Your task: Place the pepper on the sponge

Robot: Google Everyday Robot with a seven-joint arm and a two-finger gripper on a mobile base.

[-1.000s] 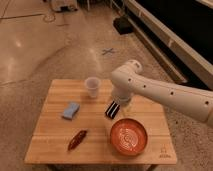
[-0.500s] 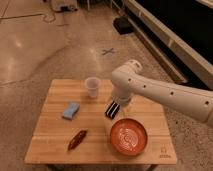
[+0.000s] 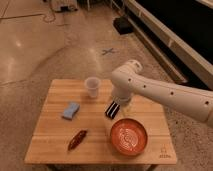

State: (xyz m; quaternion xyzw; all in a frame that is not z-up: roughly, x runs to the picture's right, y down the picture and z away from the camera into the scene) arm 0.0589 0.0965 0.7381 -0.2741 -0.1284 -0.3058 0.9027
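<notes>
The polished floor (image 3: pixel 40 50) lay open on the bench's (image 3: pixel 55 150) left and far sides. The wooden bench filled the lower part of the camera view, with its front edge near the bottom. The white arm (image 3: pixel 165 95) reached in from the right, crossed the bench's right edge and bent down over the middle. The orange-red bowl (image 3: pixel 114 136) sat near the front edge, right of centre. A clear plastic cup (image 3: pixel 92 87) stood upright near the back edge. The end effector (image 3: pixel 112 109) hung between cup and bowl, just above the bowl's far rim; whether it was released or clenched could not be told. The light blue sponge (image 3: pixel 70 110) lay flat left of centre, well apart from the end effector, with bare wood between them. The dark red pepper (image 3: pixel 77 140) lay slanted on the bench near the front edge, in front of the sponge and apart from it, left of the bowl.
</notes>
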